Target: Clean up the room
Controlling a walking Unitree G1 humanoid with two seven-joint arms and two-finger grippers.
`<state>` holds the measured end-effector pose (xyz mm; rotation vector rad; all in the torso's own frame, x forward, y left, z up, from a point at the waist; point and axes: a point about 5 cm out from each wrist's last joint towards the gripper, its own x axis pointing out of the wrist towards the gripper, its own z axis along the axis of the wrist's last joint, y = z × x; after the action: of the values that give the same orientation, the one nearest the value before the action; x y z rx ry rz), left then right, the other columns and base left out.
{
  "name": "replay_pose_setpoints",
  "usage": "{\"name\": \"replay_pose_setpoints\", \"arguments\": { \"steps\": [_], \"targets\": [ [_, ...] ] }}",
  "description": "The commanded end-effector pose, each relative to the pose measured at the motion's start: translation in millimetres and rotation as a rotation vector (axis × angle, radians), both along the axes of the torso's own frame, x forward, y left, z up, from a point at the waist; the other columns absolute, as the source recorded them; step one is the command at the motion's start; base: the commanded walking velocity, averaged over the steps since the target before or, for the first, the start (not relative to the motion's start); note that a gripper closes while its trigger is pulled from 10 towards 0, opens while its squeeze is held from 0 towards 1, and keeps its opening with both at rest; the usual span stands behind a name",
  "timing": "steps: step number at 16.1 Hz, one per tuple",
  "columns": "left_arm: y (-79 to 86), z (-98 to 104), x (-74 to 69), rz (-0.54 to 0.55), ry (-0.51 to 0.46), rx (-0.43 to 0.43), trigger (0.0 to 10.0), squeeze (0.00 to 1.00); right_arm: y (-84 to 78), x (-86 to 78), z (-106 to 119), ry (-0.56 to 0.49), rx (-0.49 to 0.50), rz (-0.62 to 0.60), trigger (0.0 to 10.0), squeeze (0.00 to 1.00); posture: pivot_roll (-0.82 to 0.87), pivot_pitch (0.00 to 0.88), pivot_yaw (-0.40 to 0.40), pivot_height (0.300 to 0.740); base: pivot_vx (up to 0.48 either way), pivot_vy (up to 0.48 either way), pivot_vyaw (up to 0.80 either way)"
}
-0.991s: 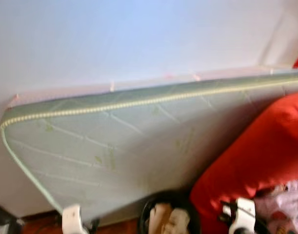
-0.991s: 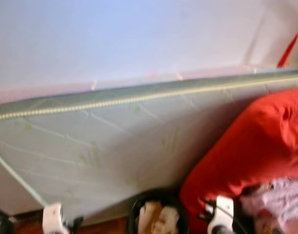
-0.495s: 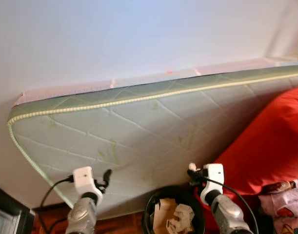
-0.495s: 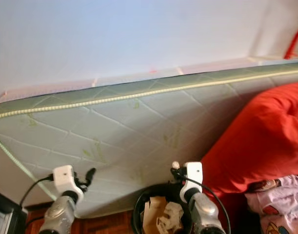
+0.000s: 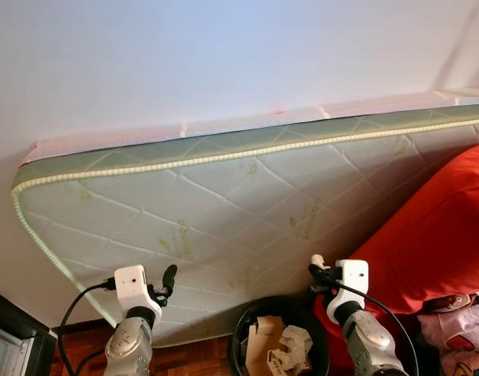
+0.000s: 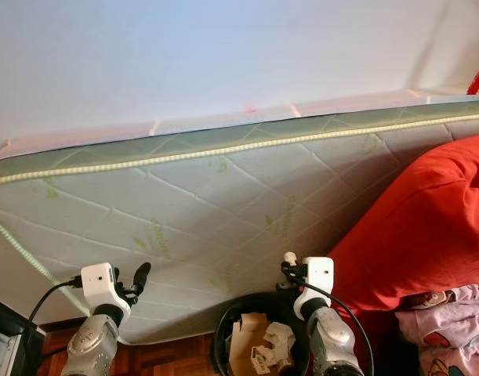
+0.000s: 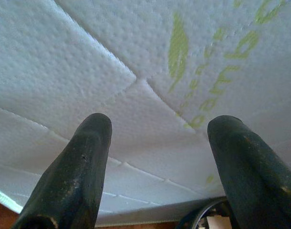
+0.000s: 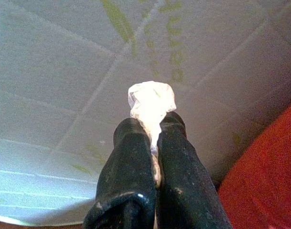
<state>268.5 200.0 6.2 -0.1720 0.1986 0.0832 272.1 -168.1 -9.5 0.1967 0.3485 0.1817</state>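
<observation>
A black trash bin [image 5: 243,337] holding crumpled paper and cardboard stands on the wood floor between my two arms. My right gripper [image 5: 316,269] is raised just above the bin's right rim, shut on a small crumpled white paper scrap [image 8: 150,101] that sticks out past its fingertips [image 8: 174,125]. My left gripper [image 5: 168,277] is held up to the left of the bin, open and empty, its two black fingers [image 7: 90,143] spread before the mattress.
A quilted white-and-green mattress [image 5: 223,211] leans against the pale wall behind the bin. A large red cushion [image 5: 435,235] fills the right side, with patterned pink cloth [image 5: 462,329] below it. A dark piece of furniture [image 5: 12,337] sits at lower left.
The view has steadied, and both arms have risen into sight. The right gripper, still pinching the scrap, has risen and shifted toward the bin.
</observation>
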Motion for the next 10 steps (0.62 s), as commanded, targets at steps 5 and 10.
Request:
{"name": "replay_pose_setpoints", "arguments": {
  "steps": [5, 10],
  "targets": [
    [4.3, -5.7, -6.6, -0.015, 0.031, 0.013, 10.0, 0.00, -9.9, -16.5, -15.6, 0.092, -0.035, -0.022, 10.0, 0.00, 0.09, 0.031, -0.015, 0.695, 0.000, 0.000, 0.00],
    [4.0, -8.2, -10.9, -0.012, 0.038, 0.008, 10.0, 0.00, -7.6, -17.9, -15.8, 0.082, -0.028, 0.000, 10.0, 0.00, 0.09, 0.059, -0.023, 0.665, 0.000, 0.000, 0.00]
  ]
}}
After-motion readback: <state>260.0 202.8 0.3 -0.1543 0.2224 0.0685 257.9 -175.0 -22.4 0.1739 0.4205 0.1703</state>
